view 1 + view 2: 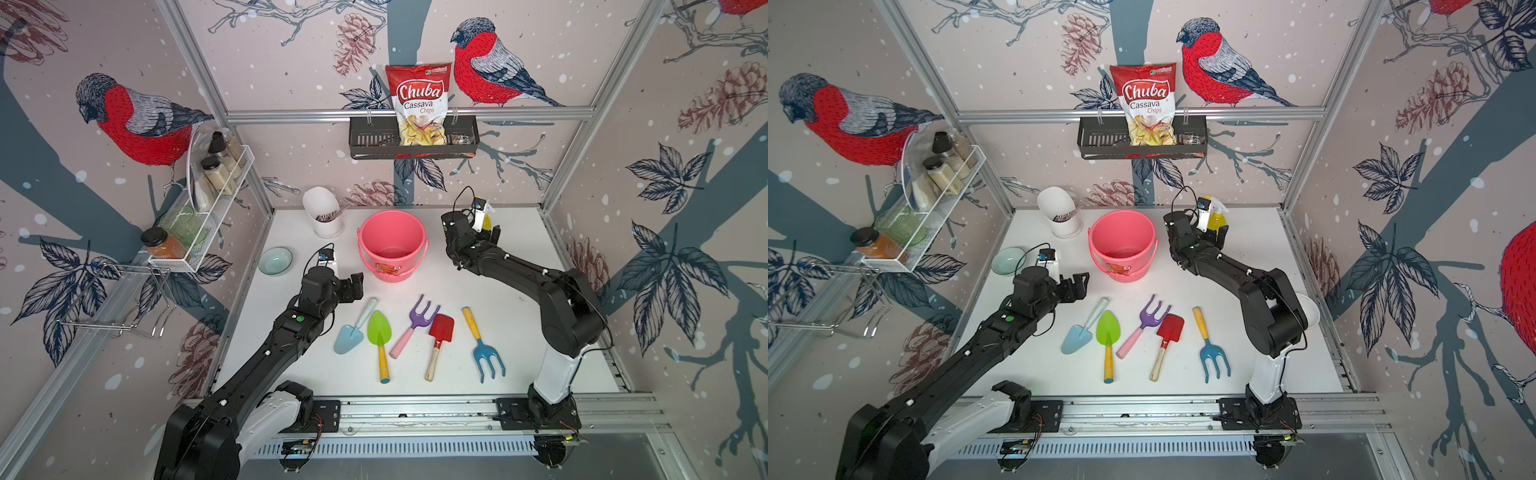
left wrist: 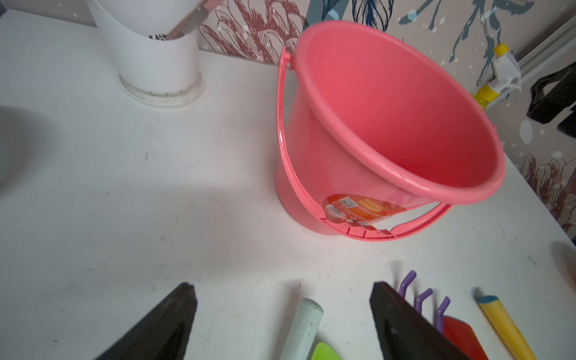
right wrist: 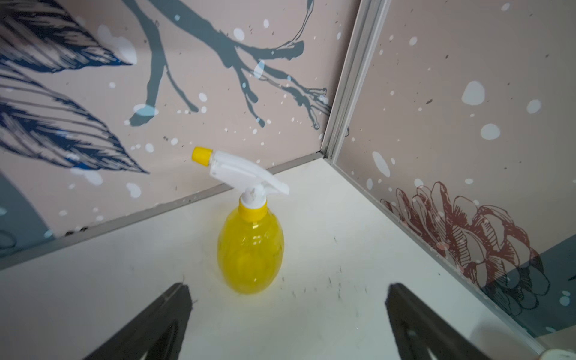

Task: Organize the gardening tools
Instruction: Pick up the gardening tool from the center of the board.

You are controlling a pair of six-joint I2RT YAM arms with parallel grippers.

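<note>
Gardening tools [image 1: 415,322] lie in a row on the table [image 1: 332,374], all five on the near side of the pink bucket [image 1: 409,270] and none inside it. Your left claw [image 2: 282,286] hangs spread wide and empty just beside the bucket's near left. The pale handle tip of the light-blue trowel [image 2: 304,324] sits under the gap between its fingers [image 2: 174,311].

Come down off-centre and a finger lands on that round handle, which would likely roll or skid away. The green spade [image 2: 325,352] lies just beside the trowel, and the purple fork [image 2: 424,294] has its prongs right by one finger, so a wide closing could drag either along.

Gripped at its tip, the trowel would likely hang blade-down and could clip the bucket's rim. The bucket looks light and may tip or slide.

Your right claw [image 3: 288,286], also spread and empty, sits off the bucket's right side, facing a yellow spray bottle [image 3: 251,258]. A careless swing could knock either.
</note>
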